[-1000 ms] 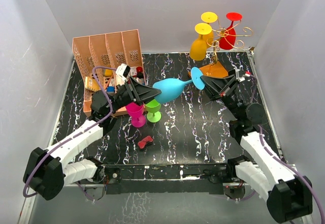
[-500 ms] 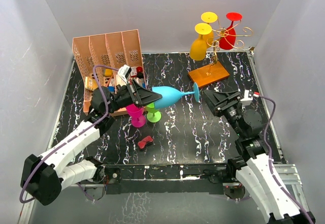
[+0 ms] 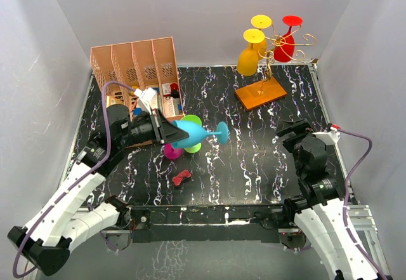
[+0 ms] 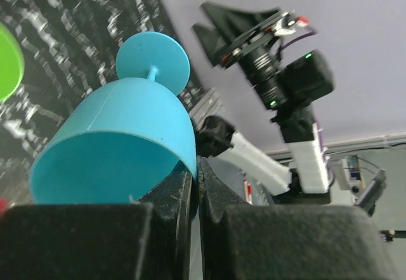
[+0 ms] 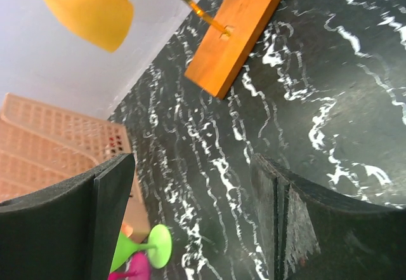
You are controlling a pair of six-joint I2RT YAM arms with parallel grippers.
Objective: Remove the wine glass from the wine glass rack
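Note:
The blue wine glass hangs on its side over the mat, foot pointing right. My left gripper is shut on its rim; in the left wrist view the two fingers pinch the bowl wall. The wine glass rack, gold wire on an orange-brown base, stands at the back right with two yellow glasses and a red one on it. My right gripper is open and empty, well right of the blue glass; its view shows the rack base ahead.
A pink slotted organiser stands at the back left. A magenta glass and a green glass lie just under the blue one. A small red object lies nearer the front. Grey walls enclose the mat.
My right gripper let go of the blue glass's foot, opened and drew back to the right. My left gripper shut on the rim and carried the glass leftward and nearer.

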